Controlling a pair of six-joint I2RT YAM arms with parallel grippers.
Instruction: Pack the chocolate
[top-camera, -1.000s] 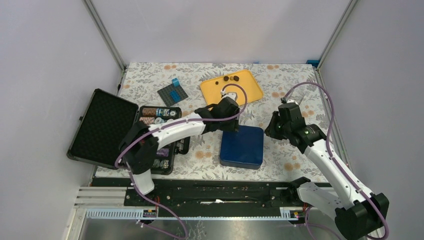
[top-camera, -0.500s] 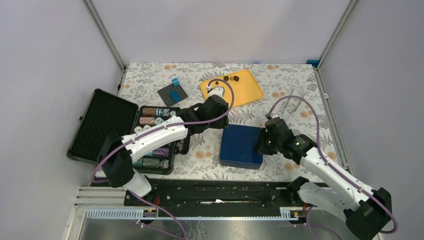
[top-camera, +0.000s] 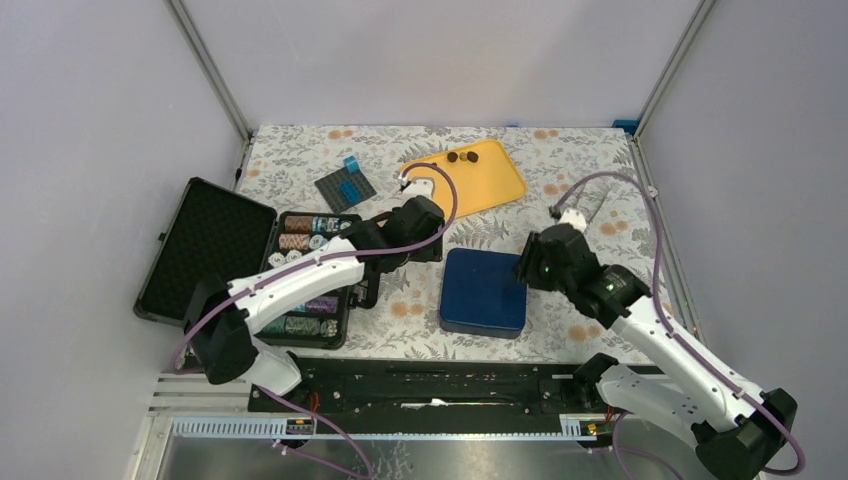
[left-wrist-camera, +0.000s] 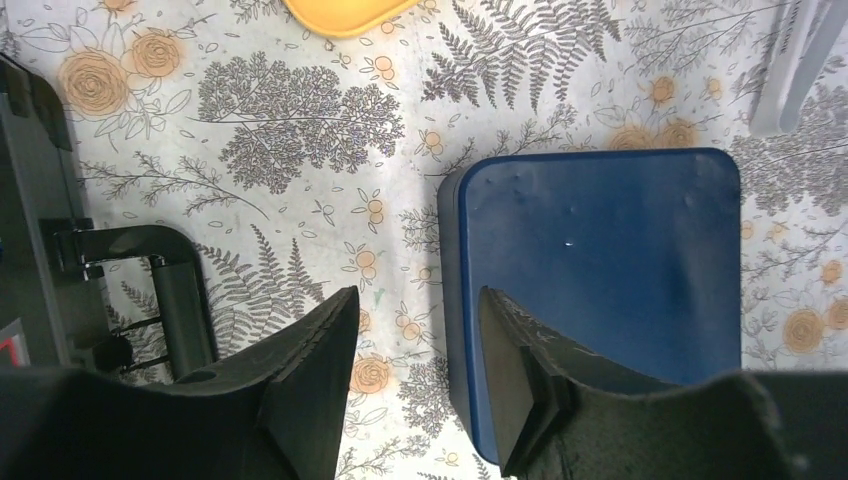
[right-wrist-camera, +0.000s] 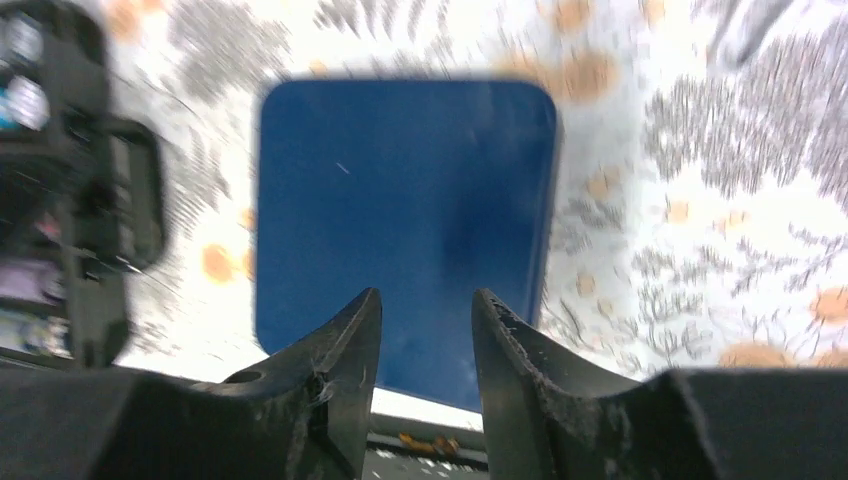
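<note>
Moved: right gripper (right-wrist-camera: 425, 300) now over blue box (top-camera: 484, 291), jaws part-open, empty; left gripper (left-wrist-camera: 415, 300) likewise, at its left edge. Best gripped squarely at opposite edges.

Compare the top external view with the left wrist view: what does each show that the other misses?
Only the top view shows the chocolate on the yellow tray, the poker chips and the grey block plate. Only the left wrist view shows the left gripper open and empty. Both show the blue box and a corner of that tray.
</note>
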